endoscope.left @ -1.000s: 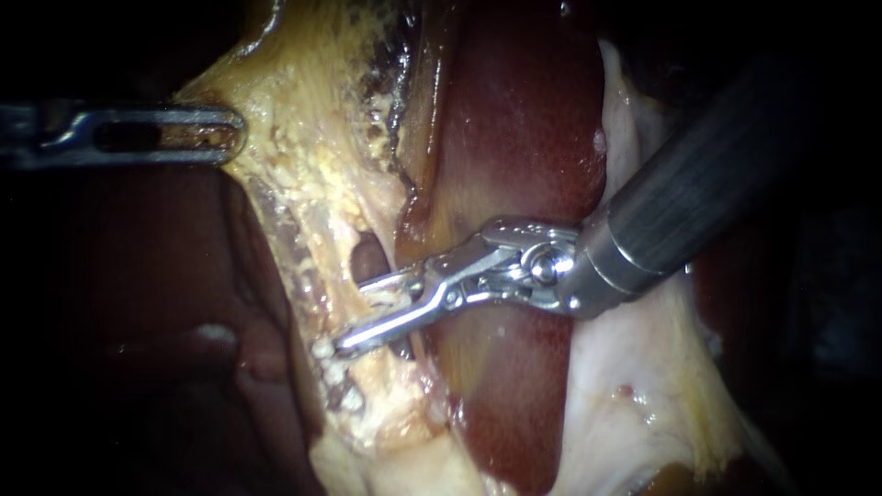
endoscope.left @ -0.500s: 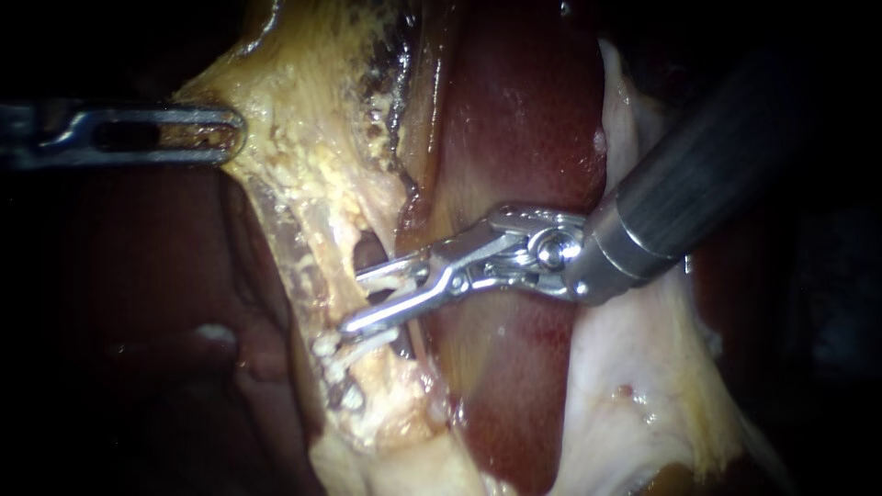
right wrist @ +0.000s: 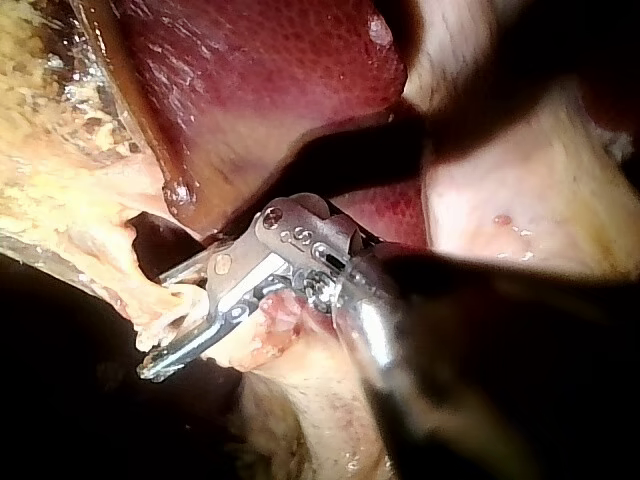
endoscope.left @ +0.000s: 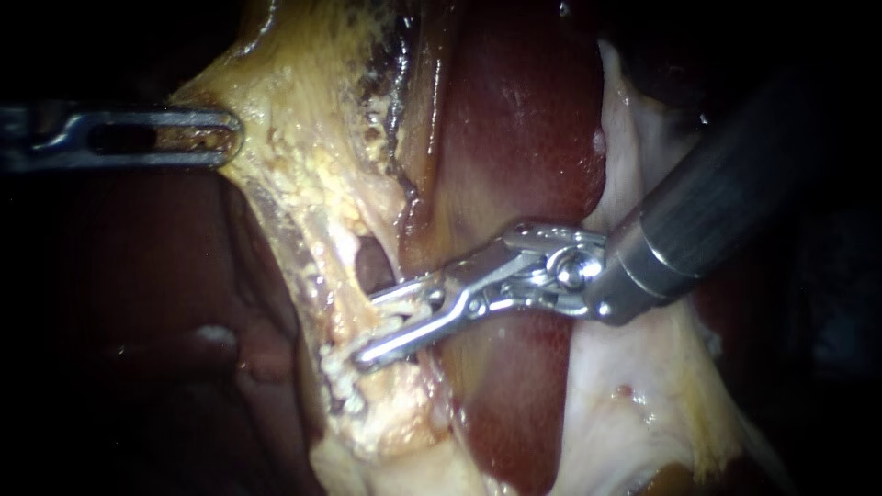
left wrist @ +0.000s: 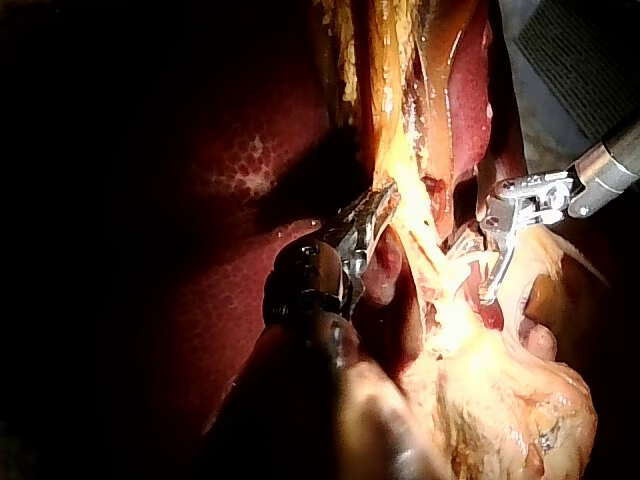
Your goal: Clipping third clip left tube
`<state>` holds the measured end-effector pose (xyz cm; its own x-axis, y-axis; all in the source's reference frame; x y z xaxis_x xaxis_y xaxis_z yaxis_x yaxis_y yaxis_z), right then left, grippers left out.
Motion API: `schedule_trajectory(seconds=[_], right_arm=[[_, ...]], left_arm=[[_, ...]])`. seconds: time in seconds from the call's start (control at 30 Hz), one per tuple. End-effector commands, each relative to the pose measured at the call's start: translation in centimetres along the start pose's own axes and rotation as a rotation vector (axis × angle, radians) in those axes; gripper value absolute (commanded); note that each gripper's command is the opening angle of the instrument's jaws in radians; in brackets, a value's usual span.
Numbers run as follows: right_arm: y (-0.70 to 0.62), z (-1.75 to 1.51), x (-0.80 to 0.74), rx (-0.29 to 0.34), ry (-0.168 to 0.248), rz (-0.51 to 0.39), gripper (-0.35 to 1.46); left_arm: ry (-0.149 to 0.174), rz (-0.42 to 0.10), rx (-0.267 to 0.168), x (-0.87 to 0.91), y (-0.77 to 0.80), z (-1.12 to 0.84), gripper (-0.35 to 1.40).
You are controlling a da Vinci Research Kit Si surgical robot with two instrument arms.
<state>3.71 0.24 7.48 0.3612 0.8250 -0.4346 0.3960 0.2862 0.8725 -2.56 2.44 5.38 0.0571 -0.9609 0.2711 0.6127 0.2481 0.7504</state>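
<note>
Bright light on pale tissue [endoscope.left: 335, 184], deep shadow around the edges, glare on the right instrument [endoscope.left: 370, 327]

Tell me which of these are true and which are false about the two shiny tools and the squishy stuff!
1. The right instrument comes in from the upper right. True.
2. Its jaws are squeezed tight together. False: a gap shows between them, and a pale tube lies in that gap.
3. The left instrument grips yellowish tissue. True.
4. The two instruments touch each other. False: they are well apart, with tissue between them.
5. The liver is dark red. True.
</note>
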Motion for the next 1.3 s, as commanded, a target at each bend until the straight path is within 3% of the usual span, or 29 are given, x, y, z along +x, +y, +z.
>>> schedule_trajectory(seconds=[0.03, 0.23, 0.37, 0.8, 0.93, 1.07, 1.3], right_arm=[[0.01, 0.04, -0.01, 0.010, 0.007, -0.008, 0.43], [0.02, 0.23, -0.03, 0.076, 0.046, 0.018, 0.43], [0.03, 0.30, 0.03, 0.118, 0.094, 0.022, 0.42], [0.01, 0.25, 0.22, 0.022, 0.206, 0.081, 0.41], [0.00, 0.24, 0.23, 0.022, 0.205, 0.088, 0.41], [-0.01, 0.15, 0.18, 0.043, 0.167, 0.112, 0.41], [-0.05, 0.10, 0.13, 0.056, 0.137, 0.161, 0.39]], left_arm=[[0.000, -0.001, 0.000, 0.00, 0.00, 0.01, -0.35], [0.000, -0.001, -0.001, -0.01, 0.03, 0.02, -0.35], [-0.001, -0.002, -0.001, -0.02, 0.05, 0.04, -0.35], [-0.003, -0.005, -0.002, -0.06, 0.04, 0.03, -0.35], [-0.003, -0.005, -0.002, -0.06, 0.04, 0.03, -0.35], [-0.003, -0.005, -0.001, -0.05, 0.04, 0.02, -0.35], [-0.003, -0.005, -0.002, -0.06, 0.06, 0.01, -0.35]])
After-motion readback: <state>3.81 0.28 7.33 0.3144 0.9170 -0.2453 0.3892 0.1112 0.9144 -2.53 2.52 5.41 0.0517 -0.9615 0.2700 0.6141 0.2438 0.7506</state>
